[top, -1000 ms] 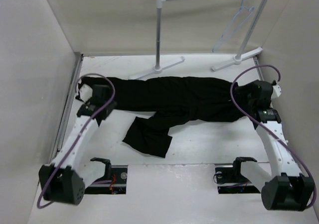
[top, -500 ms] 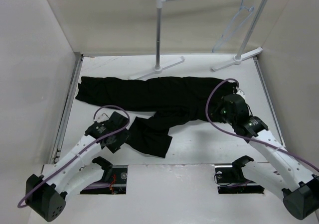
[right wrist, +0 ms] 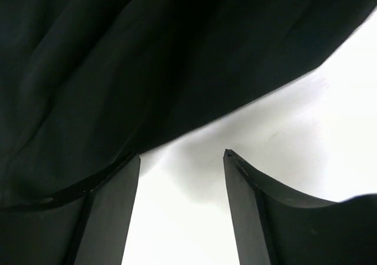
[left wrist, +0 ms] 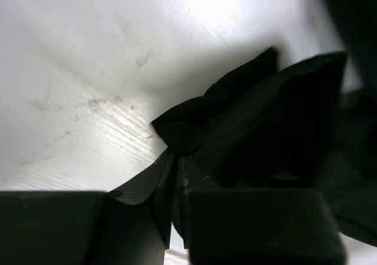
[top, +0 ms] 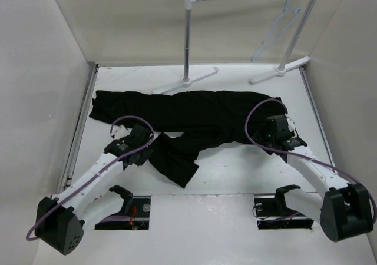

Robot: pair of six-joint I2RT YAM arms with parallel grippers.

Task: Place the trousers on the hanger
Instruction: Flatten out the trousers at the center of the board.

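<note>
The black trousers (top: pixel 200 115) lie spread across the table, with one leg folded toward the near side (top: pixel 177 162). My left gripper (top: pixel 147 153) is shut on the left edge of that folded leg; the left wrist view shows the cloth (left wrist: pixel 265 118) pinched between the closed fingers (left wrist: pixel 177 165). My right gripper (top: pixel 272 131) is open and empty, low over the table at the near edge of the trousers' right end. In the right wrist view the cloth (right wrist: pixel 147 59) lies just beyond the fingertips (right wrist: pixel 181 159). The pale hanger (top: pixel 277 29) hangs on the rack rail at the back right.
The white tube garment rack (top: pixel 188 35) stands at the back, its feet (top: pixel 185 81) just behind the trousers. Beige walls close in the table on the left, right and back. Bare table (top: pixel 247 165) shows between the trousers and the arm bases.
Both arms came in from the trousers' far ends toward the near side. My left gripper took hold of the folded leg's edge and shifted it slightly. My right gripper moved down toward the table.
</note>
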